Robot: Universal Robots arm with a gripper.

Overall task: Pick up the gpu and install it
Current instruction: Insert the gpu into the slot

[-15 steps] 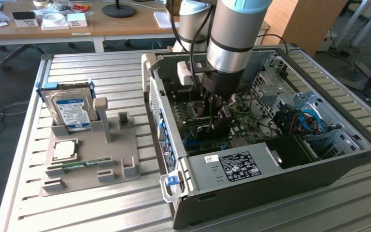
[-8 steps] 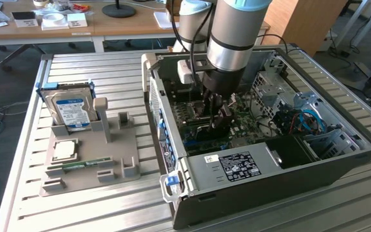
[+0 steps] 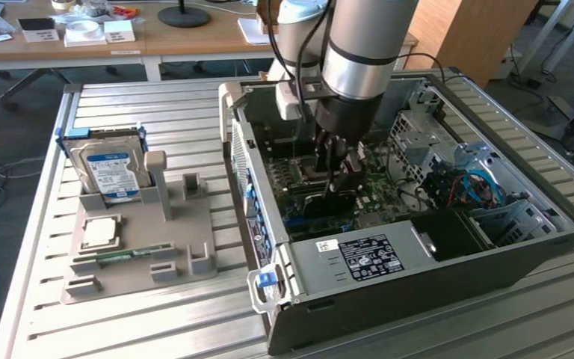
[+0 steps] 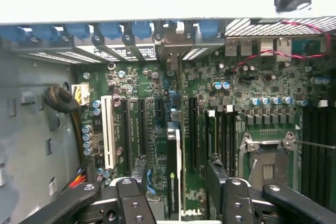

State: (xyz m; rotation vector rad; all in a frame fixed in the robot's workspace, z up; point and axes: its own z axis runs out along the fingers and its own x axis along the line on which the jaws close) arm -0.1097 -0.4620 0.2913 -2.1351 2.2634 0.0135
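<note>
The end effector (image 4: 178, 182) stands released, its fingers (image 4: 139, 169) straddling the gpu (image 4: 174, 166). At lower centre of the wrist frame, the card sits edge-on in a motherboard (image 4: 210, 93) slot, long axis running toward the case's rear brackets (image 4: 131, 35).

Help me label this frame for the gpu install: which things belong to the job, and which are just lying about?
Job: gpu, on edge at the motherboard; open tool straddling it; computer case.
Lying about: hard drive, processor chip, memory stick, all on the grey holder.
</note>
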